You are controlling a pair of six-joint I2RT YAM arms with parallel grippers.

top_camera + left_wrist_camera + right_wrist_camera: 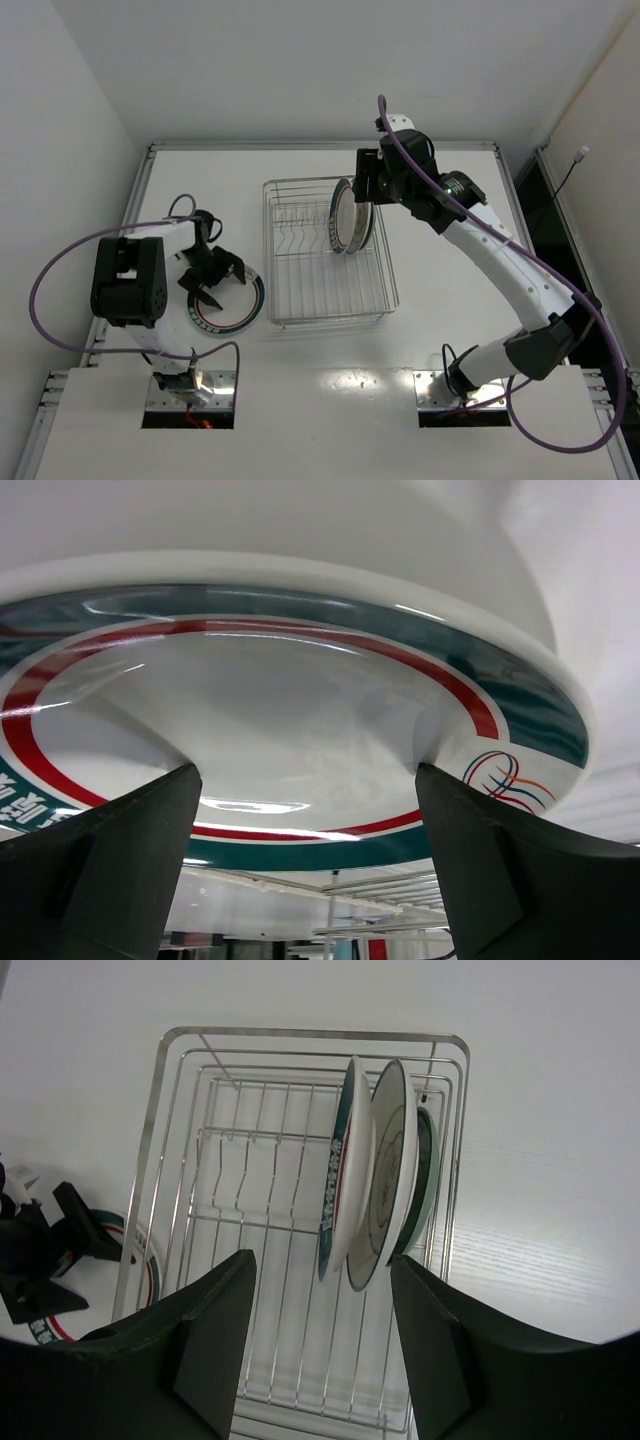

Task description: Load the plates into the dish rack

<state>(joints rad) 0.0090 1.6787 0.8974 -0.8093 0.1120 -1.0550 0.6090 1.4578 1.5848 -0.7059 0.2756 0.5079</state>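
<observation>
Three plates stand upright in the dish rack (300,285): a green-red rim plate (340,1190), the white motif plate (385,1175) and the teal plate (428,1175) behind it. They show as one group in the top view (347,216). My right gripper (320,1345) hovers open and empty above the rack (175,1110), at the plates' far side (368,180). The second rim-band plate (237,308) lies flat on the table left of the rack. My left gripper (212,270) is open and low over its middle, the plate (300,710) filling its view between the fingers (110,870).
The rack's wire dividers left of the standing plates hold nothing (250,1170). The rack's side wires (400,890) show just beyond the flat plate. White walls close in the table on the left, back and right.
</observation>
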